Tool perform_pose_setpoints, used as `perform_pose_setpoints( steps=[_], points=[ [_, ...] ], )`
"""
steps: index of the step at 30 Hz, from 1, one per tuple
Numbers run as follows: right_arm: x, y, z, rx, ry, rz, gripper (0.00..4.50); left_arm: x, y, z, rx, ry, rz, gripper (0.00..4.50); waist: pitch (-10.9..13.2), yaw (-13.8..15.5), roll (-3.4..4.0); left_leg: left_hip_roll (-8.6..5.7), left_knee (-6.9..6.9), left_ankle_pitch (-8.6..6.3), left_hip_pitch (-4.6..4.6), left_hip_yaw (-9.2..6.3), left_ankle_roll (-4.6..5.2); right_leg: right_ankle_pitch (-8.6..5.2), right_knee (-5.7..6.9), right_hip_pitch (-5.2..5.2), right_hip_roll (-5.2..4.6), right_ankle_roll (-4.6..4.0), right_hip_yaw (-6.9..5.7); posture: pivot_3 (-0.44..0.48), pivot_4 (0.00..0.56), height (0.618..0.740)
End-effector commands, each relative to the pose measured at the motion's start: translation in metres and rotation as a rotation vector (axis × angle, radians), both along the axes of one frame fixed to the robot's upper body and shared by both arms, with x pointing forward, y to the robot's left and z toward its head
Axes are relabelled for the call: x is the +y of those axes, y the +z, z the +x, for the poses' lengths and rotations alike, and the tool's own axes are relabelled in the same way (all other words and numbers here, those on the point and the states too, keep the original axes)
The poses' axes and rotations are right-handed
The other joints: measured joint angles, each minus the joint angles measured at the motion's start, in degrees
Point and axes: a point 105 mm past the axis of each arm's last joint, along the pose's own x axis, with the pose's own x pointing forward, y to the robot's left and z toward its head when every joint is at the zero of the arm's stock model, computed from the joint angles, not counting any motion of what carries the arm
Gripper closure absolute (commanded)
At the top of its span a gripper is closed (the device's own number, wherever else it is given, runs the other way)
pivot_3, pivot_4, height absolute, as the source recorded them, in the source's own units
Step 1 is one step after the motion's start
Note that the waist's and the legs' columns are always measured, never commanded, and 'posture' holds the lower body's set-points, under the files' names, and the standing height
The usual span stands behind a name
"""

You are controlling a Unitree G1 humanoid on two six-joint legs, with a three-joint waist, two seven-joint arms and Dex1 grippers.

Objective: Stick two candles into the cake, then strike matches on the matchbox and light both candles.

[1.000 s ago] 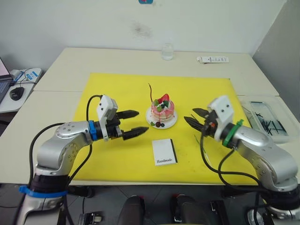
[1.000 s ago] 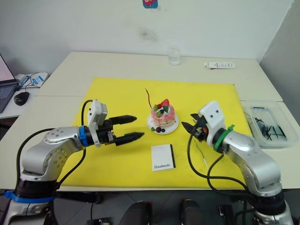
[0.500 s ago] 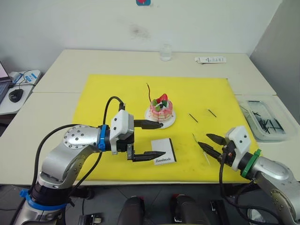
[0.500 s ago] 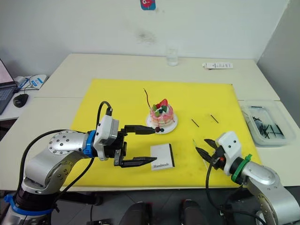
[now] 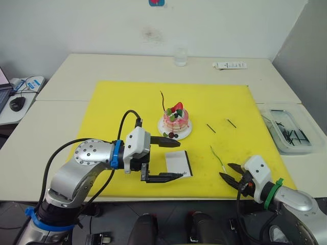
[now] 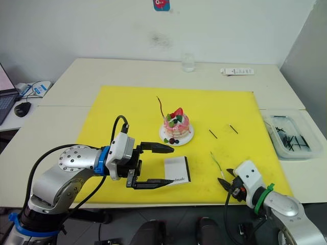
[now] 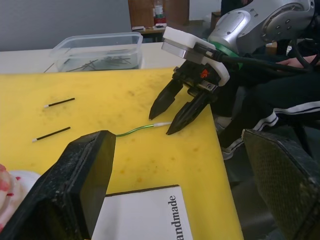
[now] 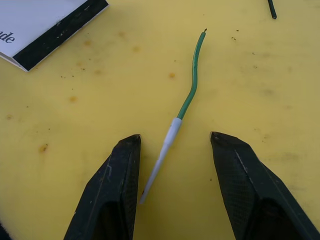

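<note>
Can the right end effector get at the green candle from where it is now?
Probably yes: the right end effector is open, with the green candle lying free on the mat between its fingers.

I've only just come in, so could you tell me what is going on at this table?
A humanoid robot is decorating a small cake on a yellow mat. The dark red candle already stands in the cake. The green candle lies on the mat, and the open right end effector sits with its white end between the fingers, not yet gripping. The open left end effector hovers near the matchbox. Two matches lie loose right of the cake.
</note>
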Motion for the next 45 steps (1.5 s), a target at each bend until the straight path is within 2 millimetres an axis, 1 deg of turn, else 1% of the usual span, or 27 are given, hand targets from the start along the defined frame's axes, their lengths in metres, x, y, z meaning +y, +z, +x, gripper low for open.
perform_pose_setpoints(
  steps=[1,4,5,7,11,12,14,16,21,22,25,27,30,35,39,45],
  points=[
    [0.000,0.000,0.004,-0.006,-0.019,0.000,2.21,-0.006,0.009,-0.003,-0.052,-0.025,-0.022,0.02,0.00,-0.01,0.00,0.00,0.01,0.00,0.01,0.01,0.00,0.00,0.00,0.00,0.00,0.01,0.00,0.000,0.150,0.740],
    [0.005,0.002,0.005,-0.003,-0.010,0.009,2.21,-0.007,0.007,-0.005,-0.048,-0.027,-0.026,0.02,0.00,-0.04,-0.01,0.00,0.01,0.00,0.02,0.03,0.00,0.01,0.00,0.01,0.00,0.02,0.01,0.000,0.150,0.740],
    [0.006,0.002,0.006,-0.003,-0.008,0.009,2.39,-0.008,0.006,-0.005,-0.048,-0.027,-0.027,0.00,-0.01,-0.05,-0.02,0.00,0.01,0.00,0.02,0.02,0.00,0.01,0.00,0.01,0.00,0.02,0.01,0.000,0.150,0.740],
    [0.005,0.001,0.007,0.006,-0.016,0.005,2.82,-0.009,0.007,-0.004,-0.053,-0.024,-0.032,0.00,-0.01,-0.07,-0.02,0.02,0.01,0.00,0.03,0.01,0.00,0.02,0.01,0.01,0.00,0.02,0.01,0.000,0.150,0.740],
    [0.002,0.001,0.006,0.022,-0.018,-0.005,4.22,-0.015,0.010,-0.003,-0.062,-0.019,-0.059,0.00,-0.02,-0.02,-0.04,0.00,0.01,0.00,0.03,-0.01,0.00,0.02,0.03,0.02,0.00,0.02,0.00,0.000,0.150,0.740],
    [0.001,0.003,0.006,0.021,-0.016,-0.005,4.46,-0.015,0.010,-0.004,-0.060,-0.019,-0.062,0.00,-0.02,-0.02,-0.04,-0.01,0.01,0.00,0.03,-0.01,0.00,0.02,0.02,0.03,0.00,0.02,0.00,0.000,0.150,0.740],
    [-0.004,0.009,0.006,0.018,-0.011,-0.015,4.46,-0.017,0.008,-0.005,-0.056,-0.020,-0.064,0.00,-0.02,-0.01,-0.04,-0.02,0.01,0.00,0.02,0.01,0.00,0.02,0.00,0.03,0.00,0.03,0.02,0.000,0.150,0.740],
    [-0.015,0.019,0.006,0.007,0.003,-0.039,4.46,-0.019,0.006,-0.006,-0.047,-0.018,-0.072,0.00,-0.02,0.04,-0.03,-0.06,0.00,0.00,-0.01,0.03,0.00,0.02,-0.02,0.03,0.00,0.04,0.02,0.000,0.150,0.740],
    [-0.062,0.044,0.000,0.022,0.067,-0.137,4.46,-0.027,0.001,-0.011,-0.035,-0.041,-0.093,0.00,-0.01,0.22,-0.04,-0.21,0.02,0.00,-0.05,0.07,0.00,0.04,-0.09,0.05,0.01,0.12,0.01,0.000,0.150,0.740],
    [-0.068,0.046,-0.002,0.029,0.083,-0.141,4.46,-0.028,0.000,-0.011,-0.036,-0.044,-0.095,0.00,0.00,0.26,-0.06,-0.23,0.02,0.00,-0.05,0.07,0.00,0.04,-0.10,0.06,0.02,0.12,0.01,0.000,0.150,0.740],
    [-0.097,0.049,-0.018,0.062,0.143,-0.132,4.46,-0.033,-0.001,-0.011,-0.035,-0.042,-0.125,0.00,0.00,0.36,-0.05,-0.21,0.00,0.00,-0.02,0.03,0.00,0.03,-0.08,0.08,0.05,0.12,0.01,0.000,0.150,0.740],
    [-0.112,0.050,-0.027,0.061,0.181,-0.127,4.46,-0.037,-0.003,-0.014,-0.032,-0.047,-0.139,0.00,-0.01,0.47,-0.05,-0.18,0.01,0.00,-0.03,-0.03,0.01,0.02,-0.09,0.09,0.11,0.11,-0.02,0.000,0.150,0.740],
    [-0.128,0.046,-0.031,0.059,0.213,-0.167,4.46,-0.039,-0.007,-0.020,-0.024,-0.053,-0.143,0.00,-0.01,0.02,-0.04,-0.15,0.01,0.00,0.02,0.03,0.01,0.02,-0.07,0.08,0.16,0.10,0.02,0.000,0.150,0.740],
    [-0.141,0.039,-0.028,0.080,0.224,-0.215,4.46,-0.040,-0.007,-0.023,-0.019,-0.044,-0.156,0.00,-0.06,-0.14,0.06,-0.11,0.04,0.00,0.09,-0.04,0.01,0.03,0.04,0.09,0.18,0.09,0.03,0.000,0.150,0.740],
    [-0.144,0.037,-0.020,0.074,0.229,-0.224,4.46,-0.041,-0.005,-0.021,-0.013,-0.030,-0.169,0.00,-0.08,-0.09,0.10,-0.14,0.07,0.00,0.11,-0.07,0.01,0.03,0.04,0.12,0.19,0.08,0.02,0.000,0.150,0.740],
    [-0.145,0.027,-0.020,0.115,0.259,-0.234,4.46,-0.043,-0.003,-0.018,-0.019,-0.027,-0.171,0.00,-0.09,0.12,0.11,-0.20,0.05,0.00,0.05,0.01,0.01,0.03,-0.03,0.12,0.18,0.12,0.03,0.000,0.150,0.740]
  ],
)
